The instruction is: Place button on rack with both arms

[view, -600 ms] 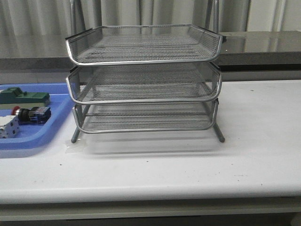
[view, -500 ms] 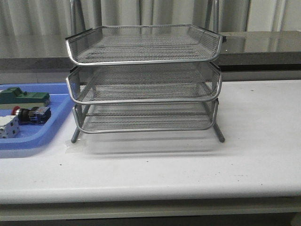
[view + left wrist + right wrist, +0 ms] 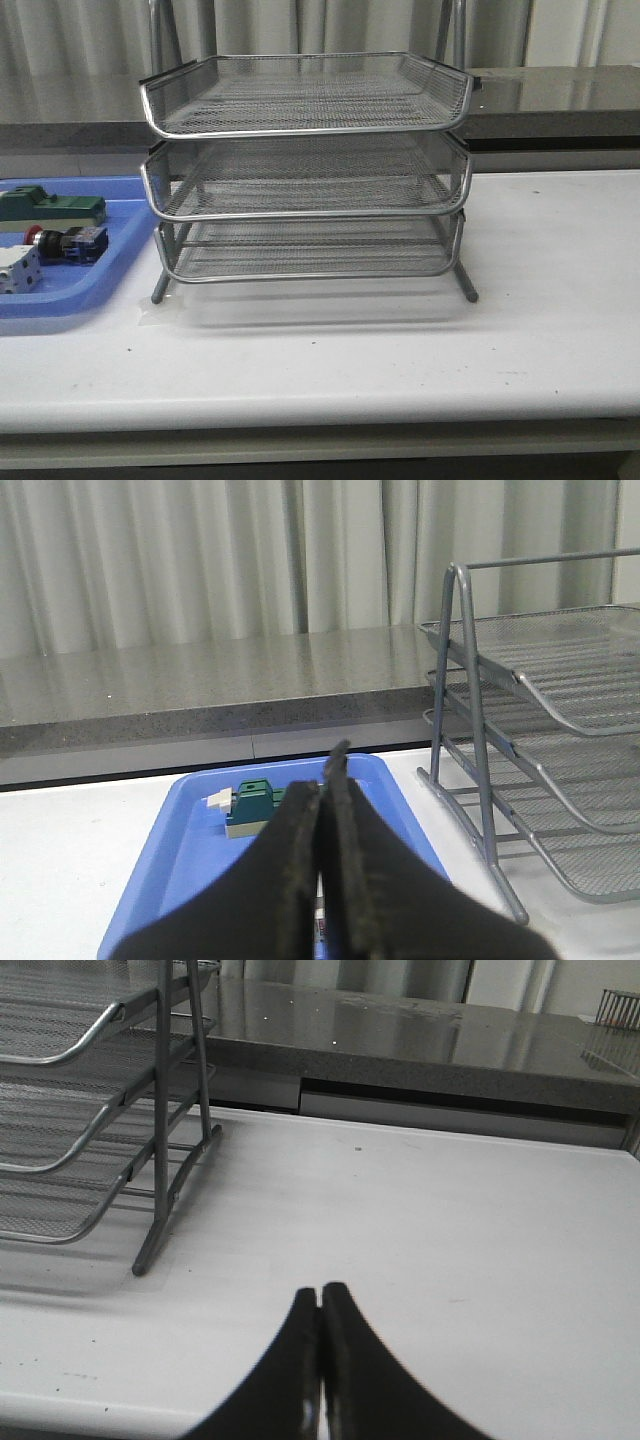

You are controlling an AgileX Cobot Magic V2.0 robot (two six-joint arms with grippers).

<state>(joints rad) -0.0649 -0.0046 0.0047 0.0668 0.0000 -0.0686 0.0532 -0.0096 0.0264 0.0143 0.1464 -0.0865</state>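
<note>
We see the rack [image 3: 305, 170] standing upright mid-worktop [image 3: 400, 350], 3 wire-mesh tiers stacked, legs on the white surface, nothing visible in any tier. To the robot's left of it, just beside its left legs, sits a flat blue tray [image 3: 75, 290] w/ raised rim. The button [image 3: 65, 241] lies on its side in that tray, red head pointing away from the rack, blue rear block toward it. Behind it in the same tray is a green block [image 3: 52, 208]; nearer the front edge, close to the button, a white block [image 3: 18, 270], partly cut off by the frame edge. No arm shows in the front view. In the left wrist view our left tool [image 3: 322, 790] has both black fingers pressed together, nothing between them, poised above the blue tray [image 3: 190, 830] w/ the green block [image 3: 252, 805] just beyond the tips & the rack [image 3: 520, 770] off to one side; the button is hidden behind the fingers there. In the right wrist view our right tool [image 3: 320, 1305] is also closed tip-to-tip on nothing, over bare worktop [image 3: 450, 1230], w/ the rack [image 3: 90, 1120] at the side, well apart from the tips.
</note>
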